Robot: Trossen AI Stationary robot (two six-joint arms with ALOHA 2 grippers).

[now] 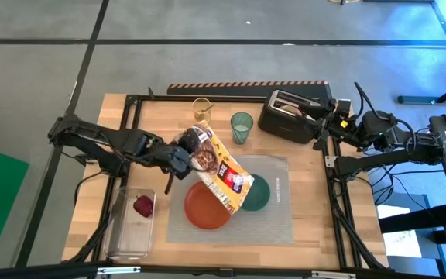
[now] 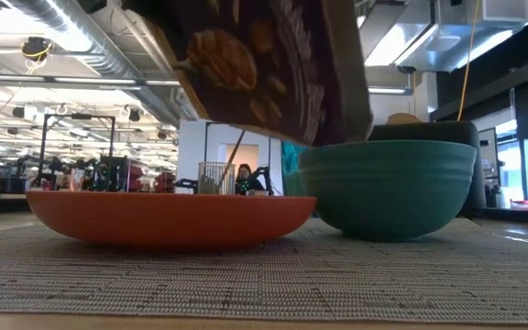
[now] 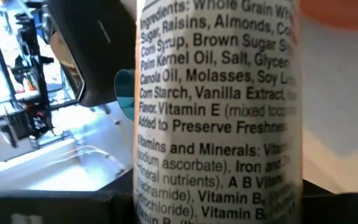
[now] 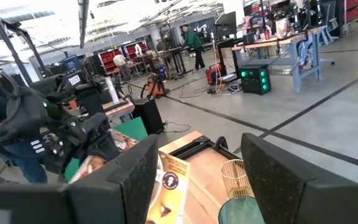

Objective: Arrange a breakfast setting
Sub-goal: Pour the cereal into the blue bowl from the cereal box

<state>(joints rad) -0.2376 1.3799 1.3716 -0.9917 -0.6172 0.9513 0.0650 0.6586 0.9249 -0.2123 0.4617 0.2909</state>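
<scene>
My left gripper (image 1: 183, 157) is shut on the purple cereal box (image 1: 221, 170), which slants over the orange plate (image 1: 204, 209) and the teal bowl (image 1: 257, 194). Both stand on the grey placemat (image 1: 273, 221). In the low view the box (image 2: 264, 64) hangs above the plate (image 2: 168, 218) and the bowl (image 2: 388, 188). The green cup (image 1: 241, 126) stands on the wood behind the mat. The dark red fruit (image 1: 142, 205) lies in a clear tub. My right gripper (image 4: 197, 155) is open and empty beside the toaster (image 1: 289, 115). A bagel-like piece shows in the toaster. My left gripper pinches the cereal box near its raised far-left end (image 1: 194, 147), coming at a downward slant from the table's left. The box's narrow ingredients panel (image 3: 216, 186) faces the wrist camera, and the box hides the fingertips. The box is lifted clear and tilted, its lower end over plate and bowl.
The black toaster stands at the back right. A gold wire holder (image 1: 200, 108) stands at the back near the cup. The clear tub (image 1: 132, 223) sits at the front left. A black frame runs along the table's edges (image 1: 127, 108).
</scene>
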